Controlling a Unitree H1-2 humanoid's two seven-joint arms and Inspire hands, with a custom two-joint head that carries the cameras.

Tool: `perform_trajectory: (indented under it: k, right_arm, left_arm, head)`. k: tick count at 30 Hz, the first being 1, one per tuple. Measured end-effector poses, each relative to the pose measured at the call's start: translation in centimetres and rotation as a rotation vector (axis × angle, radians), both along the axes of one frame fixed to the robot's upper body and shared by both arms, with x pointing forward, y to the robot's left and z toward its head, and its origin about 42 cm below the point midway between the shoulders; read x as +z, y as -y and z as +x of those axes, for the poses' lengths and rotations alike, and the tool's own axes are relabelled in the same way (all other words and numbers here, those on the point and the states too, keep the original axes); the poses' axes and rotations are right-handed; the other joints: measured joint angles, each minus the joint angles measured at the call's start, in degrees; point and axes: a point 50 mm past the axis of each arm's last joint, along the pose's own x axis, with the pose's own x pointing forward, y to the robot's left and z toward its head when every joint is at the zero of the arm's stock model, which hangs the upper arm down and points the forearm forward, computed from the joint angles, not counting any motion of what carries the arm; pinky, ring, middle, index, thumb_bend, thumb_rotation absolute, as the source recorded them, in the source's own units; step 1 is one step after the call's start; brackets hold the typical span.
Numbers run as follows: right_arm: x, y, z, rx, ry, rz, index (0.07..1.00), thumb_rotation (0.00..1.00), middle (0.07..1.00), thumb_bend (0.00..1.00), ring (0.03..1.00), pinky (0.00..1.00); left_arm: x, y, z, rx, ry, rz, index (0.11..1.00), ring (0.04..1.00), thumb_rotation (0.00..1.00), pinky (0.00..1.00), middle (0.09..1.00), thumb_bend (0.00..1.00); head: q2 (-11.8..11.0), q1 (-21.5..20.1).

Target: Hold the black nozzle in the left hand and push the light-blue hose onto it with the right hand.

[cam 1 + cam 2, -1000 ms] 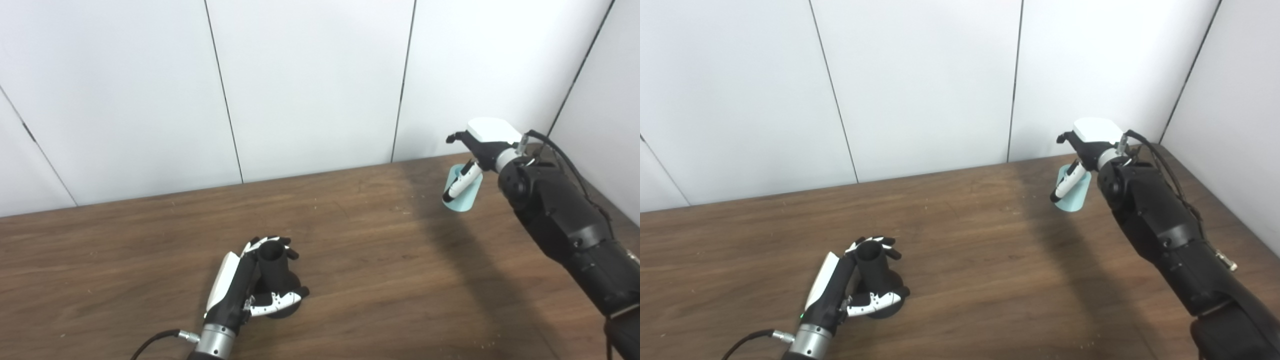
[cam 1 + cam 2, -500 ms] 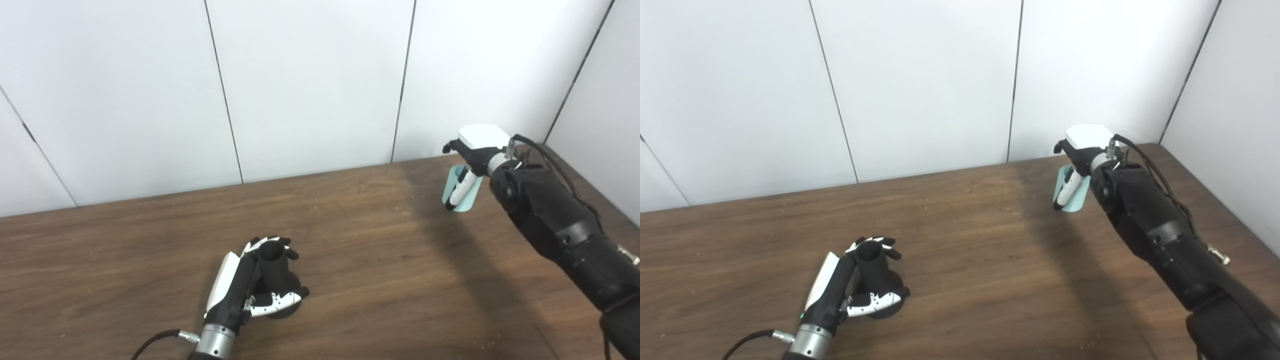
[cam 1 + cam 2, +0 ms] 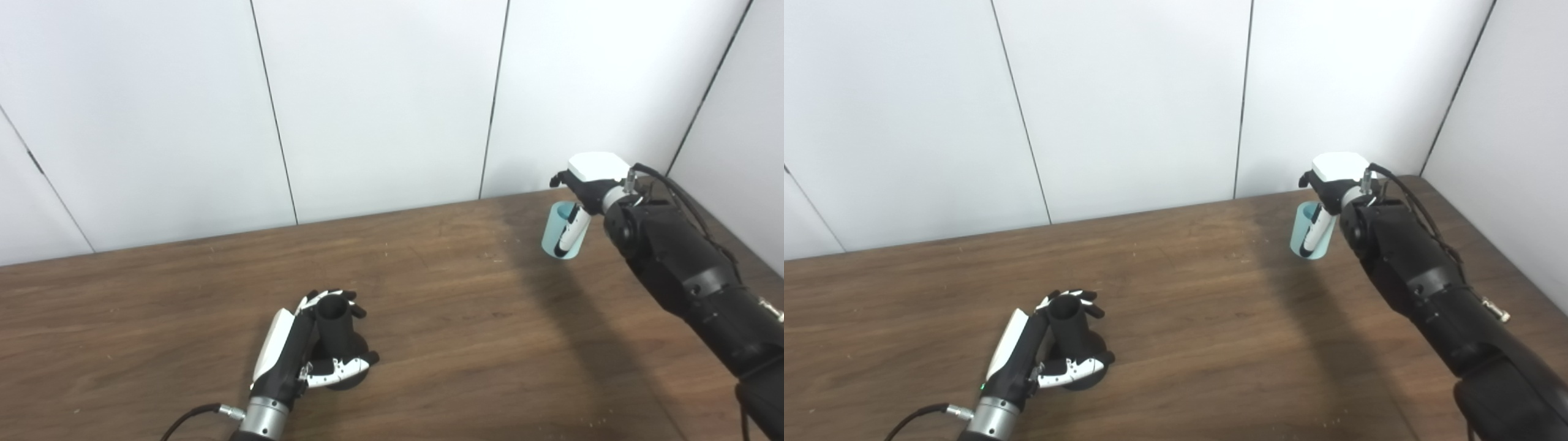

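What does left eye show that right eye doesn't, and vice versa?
Only the left eye view: more of the dark diagonal seam in the wall at far left, and less of the right-hand side wall.

Only the right eye view: more of the side wall and the table's far right corner beside the right forearm.

Both: the left hand wrapped around the upright black nozzle, whose base rests on the table, near the front left; the right hand at the back right still open around the light-blue hose, open end up. Hose and nozzle are far apart, not yet joined.
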Motion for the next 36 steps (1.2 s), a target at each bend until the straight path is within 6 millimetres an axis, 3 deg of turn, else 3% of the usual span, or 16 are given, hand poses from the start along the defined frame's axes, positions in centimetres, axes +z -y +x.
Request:
perform_trajectory:
  k: [8,10,14,19,27,36]
  right_arm:
    - [0.1,-0.01,-0.02,-0.004,-0.004,0.012,0.789,0.22,0.796,0.99,0.763,0.6]
    - [0.11,-0.01,-0.02,-0.002,-0.003,0.015,0.768,0.21,0.755,0.98,0.679,0.5]
    - [0.13,-0.09,0.01,0.014,-0.003,0.027,0.738,0.2,0.696,0.96,0.579,0.42]
    - [0.19,-0.24,0.1,0.038,0.004,0.035,0.681,0.2,0.614,0.96,0.544,0.42]
    - [-0.08,-0.01,0.39,0.056,-0.006,0.03,0.646,0.18,0.572,0.94,0.502,0.39]
    - [-0.3,-0.04,0.38,0.058,-0.025,0.017,0.634,0.17,0.601,0.94,0.521,0.4]
  left_arm:
    - [0.01,0.0,-0.01,0.002,0.0,0.003,0.489,0.881,0.07,1.0,0.781,0.51]
    - [0.0,-0.01,-0.01,0.002,-0.001,0.003,0.489,0.881,0.07,1.0,0.781,0.51]
    - [0.01,-0.01,-0.02,0.003,-0.003,0.004,0.488,0.881,0.07,1.0,0.781,0.51]
    - [0.01,-0.02,-0.02,0.004,-0.003,0.004,0.488,0.882,0.07,1.0,0.781,0.51]
    - [0.03,-0.01,-0.03,0.004,-0.002,0.004,0.488,0.881,0.07,1.0,0.78,0.51]
    - [0.07,-0.05,-0.07,0.004,-0.001,0.003,0.488,0.88,0.07,1.0,0.78,0.51]
  head:
    - [0.4,0.2]
    - [0.4,0.2]
    - [0.4,0.2]
    - [0.6,0.4]
    - [0.9,0.4]
    - [1.0,0.3]
